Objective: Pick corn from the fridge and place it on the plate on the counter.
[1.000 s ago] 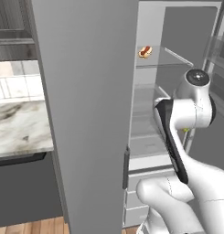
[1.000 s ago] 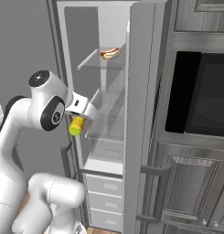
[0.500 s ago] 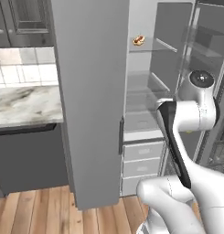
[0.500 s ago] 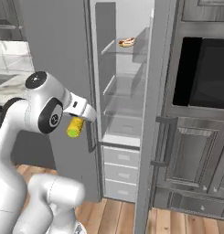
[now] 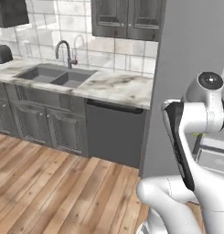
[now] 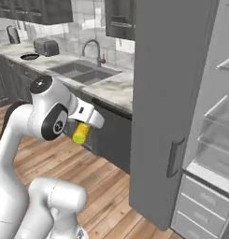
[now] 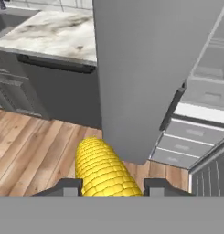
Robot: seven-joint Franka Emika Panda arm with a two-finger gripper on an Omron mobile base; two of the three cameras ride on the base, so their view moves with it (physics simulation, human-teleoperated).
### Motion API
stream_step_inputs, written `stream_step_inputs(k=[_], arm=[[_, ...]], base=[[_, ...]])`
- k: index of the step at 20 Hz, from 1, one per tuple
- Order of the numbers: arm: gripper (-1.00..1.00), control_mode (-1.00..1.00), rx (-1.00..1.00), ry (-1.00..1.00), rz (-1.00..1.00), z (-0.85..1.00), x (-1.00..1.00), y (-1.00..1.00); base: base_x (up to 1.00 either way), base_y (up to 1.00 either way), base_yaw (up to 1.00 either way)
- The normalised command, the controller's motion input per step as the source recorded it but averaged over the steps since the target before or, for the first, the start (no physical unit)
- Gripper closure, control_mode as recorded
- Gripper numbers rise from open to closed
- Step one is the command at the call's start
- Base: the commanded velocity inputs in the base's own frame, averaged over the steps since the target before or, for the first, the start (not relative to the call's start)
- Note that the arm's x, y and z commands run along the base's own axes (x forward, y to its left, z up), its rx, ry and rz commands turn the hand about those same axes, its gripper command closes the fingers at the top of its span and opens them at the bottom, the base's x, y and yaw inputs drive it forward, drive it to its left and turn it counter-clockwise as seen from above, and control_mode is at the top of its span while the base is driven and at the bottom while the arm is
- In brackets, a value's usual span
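Note:
My gripper [image 6: 83, 123] is shut on the corn [image 6: 80, 134], a yellow cob hanging below the hand beside the open fridge door [image 6: 172, 93]. In the hand view the corn [image 7: 102, 171] lies between the two fingertips [image 7: 70, 186] and points toward the wooden floor. The fridge's white inside, with glass shelves [image 6: 221, 109] and drawers [image 7: 191, 137], stands open at the right. The plate [image 6: 29, 57], dark-rimmed, sits far off on the counter [image 6: 111, 88] at the back left, close to the toaster [image 6: 46, 46].
A sink with a faucet [image 5: 63, 75] is set into the counter [image 5: 113, 87]. A dark dishwasher front [image 5: 115, 132] and panelled cabinets [image 5: 45, 123] run below it. Wooden floor [image 5: 54, 183] spreads out to the left. The grey fridge door [image 7: 150, 68] stands close ahead of the hand.
The whole scene has shifted: the base has swung left away from the fridge interior, bringing counter and sink into view. The corn has stayed in the gripper.

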Motion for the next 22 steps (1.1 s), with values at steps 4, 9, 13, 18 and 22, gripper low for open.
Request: stream_step_inputs(k=[4, 9, 13, 18, 22], arm=[[1.0, 1.0, 0.0, 0.0, 0.0, 0.0, 0.0, 0.0], [1.0, 1.0, 0.0, 0.0, 0.0, 0.0, 0.0, 0.0], [1.0, 1.0, 0.0, 0.0, 0.0, 0.0, 0.0, 0.0], [1.0, 1.0, 0.0, 0.0, 0.0, 0.0, 0.0, 0.0], [1.0, 1.0, 0.0, 0.0, 0.0, 0.0, 0.0, 0.0]], base=[[-0.12, 0.6, 0.92], [0.43, 0.42, 0.73], [1.0, 0.2, 0.27], [1.0, 0.22, 0.11], [1.0, 0.21, 0.0]])
